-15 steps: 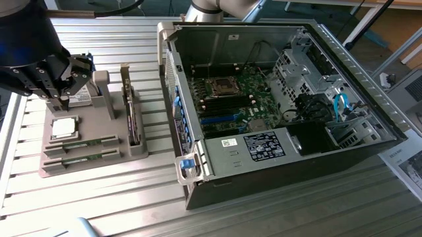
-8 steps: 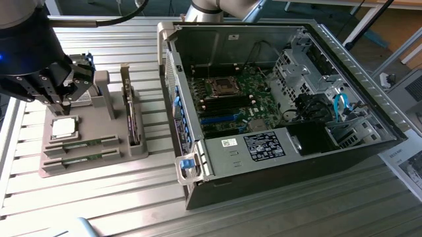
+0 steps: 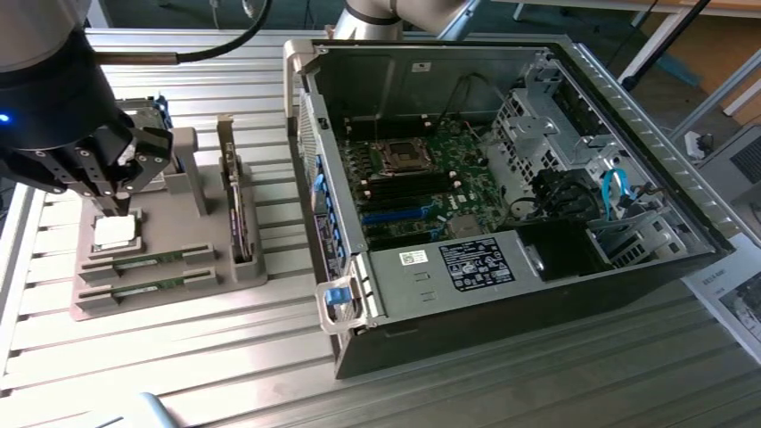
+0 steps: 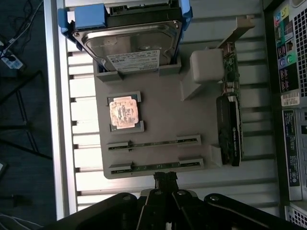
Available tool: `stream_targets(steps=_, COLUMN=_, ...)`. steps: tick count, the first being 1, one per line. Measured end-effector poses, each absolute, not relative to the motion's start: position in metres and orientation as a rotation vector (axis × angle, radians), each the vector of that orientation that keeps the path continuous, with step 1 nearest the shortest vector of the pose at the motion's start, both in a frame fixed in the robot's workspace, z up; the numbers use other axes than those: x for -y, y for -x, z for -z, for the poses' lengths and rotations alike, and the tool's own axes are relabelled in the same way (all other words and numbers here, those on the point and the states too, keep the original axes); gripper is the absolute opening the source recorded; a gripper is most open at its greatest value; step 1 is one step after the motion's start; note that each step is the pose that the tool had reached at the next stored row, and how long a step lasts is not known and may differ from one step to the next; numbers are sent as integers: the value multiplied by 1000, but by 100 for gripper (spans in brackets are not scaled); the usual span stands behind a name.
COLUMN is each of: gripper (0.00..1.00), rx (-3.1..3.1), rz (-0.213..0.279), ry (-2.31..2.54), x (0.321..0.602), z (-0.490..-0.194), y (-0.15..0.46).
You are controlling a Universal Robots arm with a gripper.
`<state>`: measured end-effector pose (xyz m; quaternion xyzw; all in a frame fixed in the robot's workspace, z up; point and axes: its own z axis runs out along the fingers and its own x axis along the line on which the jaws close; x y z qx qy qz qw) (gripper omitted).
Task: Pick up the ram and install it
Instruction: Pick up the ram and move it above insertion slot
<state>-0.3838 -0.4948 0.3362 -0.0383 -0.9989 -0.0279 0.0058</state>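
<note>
Two green ram sticks stand on edge in the slots of a grey holder (image 3: 202,227): one ram (image 3: 149,260) (image 4: 153,142) nearer the holder's middle, the other ram (image 3: 143,285) (image 4: 156,166) along its edge. My gripper (image 3: 116,211) (image 4: 165,178) hangs above the holder at the exterior view's left, its fingers shut together with nothing between them. In the wrist view its tips sit just past the outer ram, over the holder's edge.
The holder also carries a square silver processor (image 3: 116,232) (image 4: 124,112), a hard drive (image 4: 129,40) in a blue bracket and an upright expansion card (image 3: 241,209) (image 4: 229,129). The open computer case (image 3: 618,98) lies at the exterior view's right, its motherboard (image 3: 411,183) exposed.
</note>
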Motion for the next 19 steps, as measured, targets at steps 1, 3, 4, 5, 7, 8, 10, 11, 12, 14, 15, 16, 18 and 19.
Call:
stream_targets(steps=1, gripper=10, rx=3126, rz=87, ry=120, x=495, z=-335, y=384)
stream_targets(steps=3, gripper=10, rx=3126, rz=87, ry=120, x=495, z=-333, y=384)
stream_targets(steps=4, gripper=10, rx=3126, rz=87, ry=120, x=495, z=-333, y=384)
stream_targets(steps=5, gripper=10, rx=3126, rz=87, ry=120, x=495, z=-333, y=384)
stream_targets(steps=7, gripper=10, rx=3126, rz=87, ry=120, x=495, z=-333, y=384)
stream_targets(steps=8, gripper=10, rx=3126, rz=87, ry=120, x=495, z=-333, y=384)
stream_targets(steps=10, gripper=10, rx=3126, rz=87, ry=120, x=495, z=-333, y=384)
stream_targets(steps=11, gripper=10, rx=3126, rz=87, ry=120, x=495, z=-333, y=384)
stream_targets(steps=12, gripper=10, rx=3126, rz=87, ry=120, x=495, z=-333, y=384)
stream_targets(steps=14, gripper=10, rx=3126, rz=87, ry=119, x=495, z=-333, y=384)
stream_targets(steps=15, gripper=10, rx=3127, rz=87, ry=115, x=495, z=-332, y=384)
stream_targets(steps=16, gripper=10, rx=3127, rz=87, ry=106, x=496, z=-332, y=384)
stream_targets(steps=18, gripper=10, rx=3127, rz=87, ry=80, x=496, z=-332, y=384)
stream_targets(steps=19, gripper=10, rx=3127, rz=87, ry=65, x=496, z=-333, y=384)
